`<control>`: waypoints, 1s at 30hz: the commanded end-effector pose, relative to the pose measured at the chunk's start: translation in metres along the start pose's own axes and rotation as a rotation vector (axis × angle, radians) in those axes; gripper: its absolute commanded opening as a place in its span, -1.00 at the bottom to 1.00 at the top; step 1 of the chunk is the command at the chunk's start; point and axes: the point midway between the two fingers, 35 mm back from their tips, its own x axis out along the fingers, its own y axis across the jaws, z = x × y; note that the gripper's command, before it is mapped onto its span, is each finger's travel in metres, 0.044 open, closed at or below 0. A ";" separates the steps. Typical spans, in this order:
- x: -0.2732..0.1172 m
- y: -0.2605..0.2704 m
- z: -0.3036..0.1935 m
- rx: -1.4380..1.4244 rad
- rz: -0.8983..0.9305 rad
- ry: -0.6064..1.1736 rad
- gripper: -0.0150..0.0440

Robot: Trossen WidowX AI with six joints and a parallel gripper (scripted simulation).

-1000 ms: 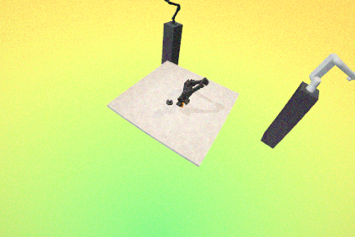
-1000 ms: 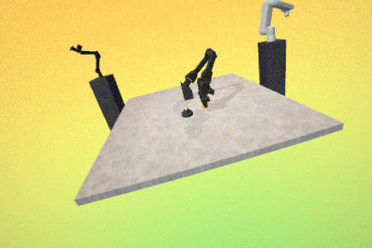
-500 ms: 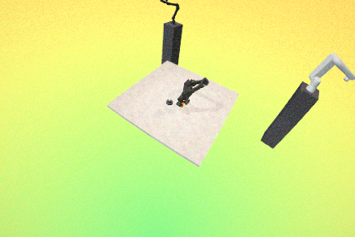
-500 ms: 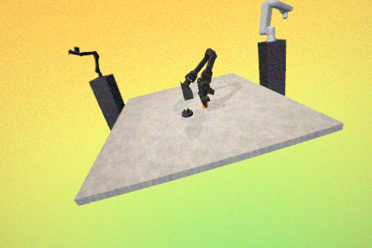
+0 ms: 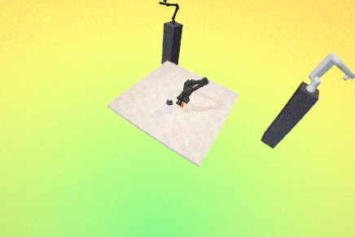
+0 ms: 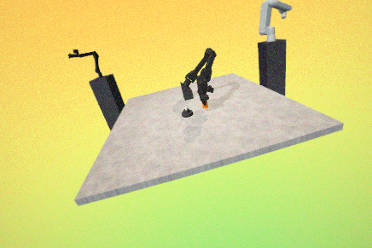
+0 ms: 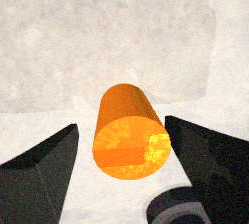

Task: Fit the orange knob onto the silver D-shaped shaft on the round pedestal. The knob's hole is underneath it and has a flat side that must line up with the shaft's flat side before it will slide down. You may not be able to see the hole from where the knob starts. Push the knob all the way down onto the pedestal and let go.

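Note:
The orange knob (image 5: 181, 105) (image 6: 205, 106) (image 7: 130, 130) is right of the round pedestal in the top and exterior views. In the wrist view its round end faces the camera, with a darker orange patch on it; its hole is not visible. My gripper (image 5: 181, 103) (image 6: 205, 103) (image 7: 122, 125) is open, with the knob between its fingers and a gap showing at the left finger. Whether the knob rests on the table is too small to tell. The dark pedestal (image 5: 169, 103) (image 6: 187, 114) (image 7: 171, 202) shows partly at the wrist view's bottom edge. Its shaft (image 6: 186, 109) stands up, small and pale; its flat side cannot be made out.
The pale tabletop (image 5: 151, 86) (image 6: 141, 150) carries the arm and pedestal. A dark column (image 5: 172, 43) (image 6: 107, 96) with a small black arm and another column (image 5: 291, 115) (image 6: 272, 66) with a grey arm stand beyond the table's edges.

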 end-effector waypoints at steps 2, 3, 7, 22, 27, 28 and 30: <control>-0.061 -0.002 0.001 -0.007 -0.021 -0.004 0.94; -0.063 -0.001 0.001 -0.007 -0.021 -0.004 1.00; -0.063 -0.001 0.001 -0.007 -0.021 -0.004 1.00; -0.039 -0.002 0.001 -0.007 -0.021 -0.004 1.00; -0.031 -0.003 0.001 -0.007 -0.021 -0.003 1.00; -0.030 -0.003 0.001 -0.007 -0.021 -0.003 1.00; -0.026 -0.004 0.001 -0.007 -0.021 -0.003 1.00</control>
